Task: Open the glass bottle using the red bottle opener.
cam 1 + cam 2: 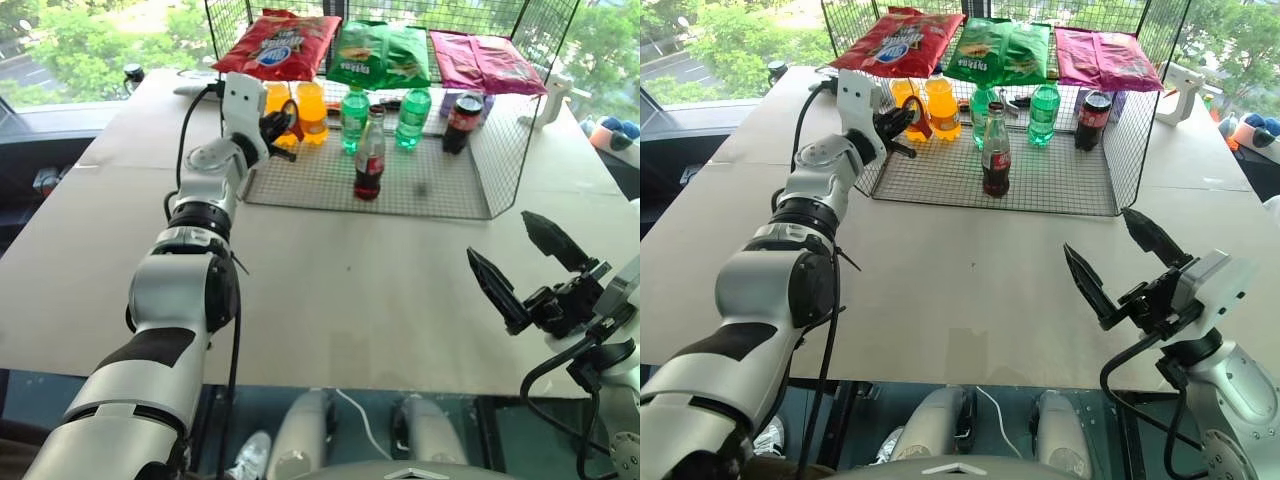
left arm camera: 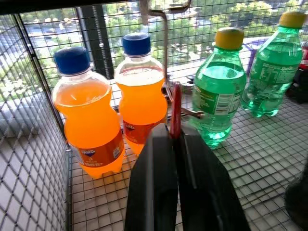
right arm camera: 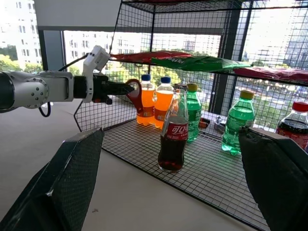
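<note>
Wire shelf [image 1: 300, 185] on table, one glass bottle [image 1: 369, 157], left end effector [image 1: 278, 124] clamped on red bottle opener [image 3: 136, 97], right end effector [image 1: 530, 265] apart

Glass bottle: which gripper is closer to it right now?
Left. The left gripper, shut on the red bottle opener, is up at the rack beside the glass bottle. The right gripper hangs open, well back over the table.

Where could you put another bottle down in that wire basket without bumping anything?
The front of the wire basket is bare on both sides of the glass bottle. The back row is crowded: orange bottles, green bottles and a dark red-capped bottle stand close together.
</note>
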`<state>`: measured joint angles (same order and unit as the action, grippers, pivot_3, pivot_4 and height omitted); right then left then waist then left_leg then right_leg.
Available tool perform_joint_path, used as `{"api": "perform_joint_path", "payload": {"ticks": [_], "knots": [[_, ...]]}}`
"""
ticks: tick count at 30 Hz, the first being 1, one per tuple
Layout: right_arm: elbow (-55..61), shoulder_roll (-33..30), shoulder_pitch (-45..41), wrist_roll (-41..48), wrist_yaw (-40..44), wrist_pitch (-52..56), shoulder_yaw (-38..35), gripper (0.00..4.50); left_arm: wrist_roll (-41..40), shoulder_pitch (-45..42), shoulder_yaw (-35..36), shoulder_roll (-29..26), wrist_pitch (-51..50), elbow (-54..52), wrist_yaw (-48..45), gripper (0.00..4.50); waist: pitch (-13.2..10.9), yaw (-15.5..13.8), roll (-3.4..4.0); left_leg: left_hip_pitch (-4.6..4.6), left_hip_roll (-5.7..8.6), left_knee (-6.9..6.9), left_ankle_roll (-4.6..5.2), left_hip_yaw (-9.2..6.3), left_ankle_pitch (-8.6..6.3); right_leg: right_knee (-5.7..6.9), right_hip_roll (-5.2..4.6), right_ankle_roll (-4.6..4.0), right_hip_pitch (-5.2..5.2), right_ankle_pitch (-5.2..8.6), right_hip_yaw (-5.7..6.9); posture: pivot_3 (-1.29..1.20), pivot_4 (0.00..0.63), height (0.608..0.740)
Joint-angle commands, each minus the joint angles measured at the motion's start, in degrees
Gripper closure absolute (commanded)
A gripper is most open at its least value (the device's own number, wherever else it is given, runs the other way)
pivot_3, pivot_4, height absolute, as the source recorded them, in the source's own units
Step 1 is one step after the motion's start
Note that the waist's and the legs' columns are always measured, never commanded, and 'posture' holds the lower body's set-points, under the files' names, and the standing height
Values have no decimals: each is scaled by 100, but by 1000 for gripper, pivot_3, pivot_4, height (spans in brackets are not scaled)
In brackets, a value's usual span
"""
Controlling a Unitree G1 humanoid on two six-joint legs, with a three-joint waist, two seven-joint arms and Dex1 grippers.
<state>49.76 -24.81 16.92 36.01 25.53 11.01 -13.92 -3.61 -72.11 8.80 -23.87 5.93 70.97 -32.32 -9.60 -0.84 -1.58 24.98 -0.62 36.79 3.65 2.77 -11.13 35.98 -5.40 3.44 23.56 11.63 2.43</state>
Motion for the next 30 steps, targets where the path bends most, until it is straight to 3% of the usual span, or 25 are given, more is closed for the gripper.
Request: {"api": "perform_joint_path", "payload": {"ticks": [1, 6, 23, 28, 30], "knots": [[210, -63, -99, 13, -78, 5, -32, 0, -89, -110, 93, -87, 113, -244, -39, 4467, 0, 0, 0, 0, 0, 1, 0, 0, 0, 1, 0, 0, 0, 0, 0, 0, 150, 740], [173, -98, -128, 30, -64, 31, -57, 0, -273, -54, 210, -149, 3, -373, -271, 4467, 0, 1, 0, 0, 0, 3, 0, 0, 0, 2, 0, 0, 0, 0, 0, 0, 150, 740], [42, -77, -120, -143, -135, 49, -24, 0, -880, 323, 257, -455, -950, -1129, -2497, 4467, 0, 3, 0, 5, -3, 31, 6, -2, -4, 19, 2, 0, -1, 0, 0, 0, 150, 740], [202, -218, -345, -687, -792, 711, 103, 0, -1529, 775, 273, -356, -2585, -2346, -3172, 4467, 0, 8, 0, 5, -8, 43, 6, -2, -4, 36, 0, -8, 1, 4, -2, 0, 150, 740], [400, -520, -601, -691, -888, 1313, 314, 0, -1989, 1161, 245, -315, -3548, -3330, -3286, 4467, -1, 23, 1, 4, -10, 48, 6, -2, -4, 44, 0, -24, 2, 13, -3, 0, 150, 740]]}}
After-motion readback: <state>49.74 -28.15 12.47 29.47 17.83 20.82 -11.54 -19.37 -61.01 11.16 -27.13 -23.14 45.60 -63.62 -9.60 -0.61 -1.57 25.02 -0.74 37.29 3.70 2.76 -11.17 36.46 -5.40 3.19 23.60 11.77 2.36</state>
